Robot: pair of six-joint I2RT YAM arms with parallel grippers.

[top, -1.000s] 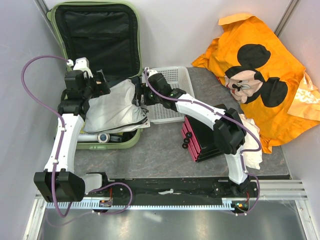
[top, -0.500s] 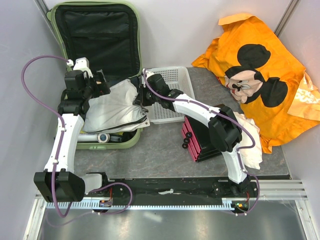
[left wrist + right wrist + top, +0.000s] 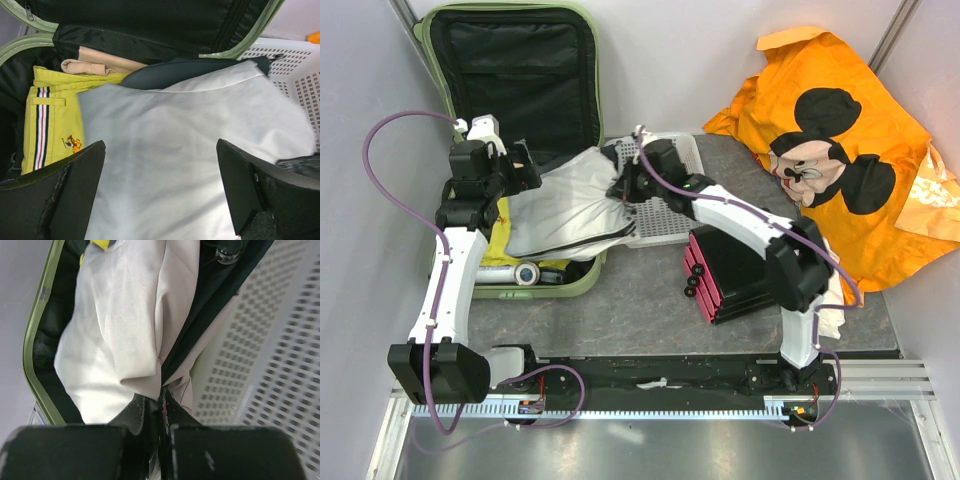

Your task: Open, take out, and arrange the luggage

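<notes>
The pale green luggage (image 3: 578, 284) lies open at the back left, its black-lined lid (image 3: 515, 60) upright. A white garment with dark trim (image 3: 565, 205) spills from it toward the right. My right gripper (image 3: 625, 185) is shut on that garment's right edge, over the luggage's right rim. In the right wrist view the closed right gripper (image 3: 161, 392) pinches the white garment (image 3: 120, 325) beside the green rim (image 3: 42, 325). My left gripper (image 3: 161, 145) hangs open just above the garment (image 3: 190, 125). A yellow striped garment (image 3: 50, 120) and a beige item (image 3: 100, 62) lie underneath.
A white mesh basket (image 3: 670, 190) stands right of the luggage. A black box with pink drawers (image 3: 725, 270) lies under the right arm. An orange Mickey Mouse cloth (image 3: 830, 140) fills the back right, with a white cloth (image 3: 825, 290) below it. A silvery cylinder (image 3: 515, 273) lies in the luggage's front.
My right gripper has shut on the white garment's edge and drawn it up and rightward toward the basket. The left arm has stayed still and open.
</notes>
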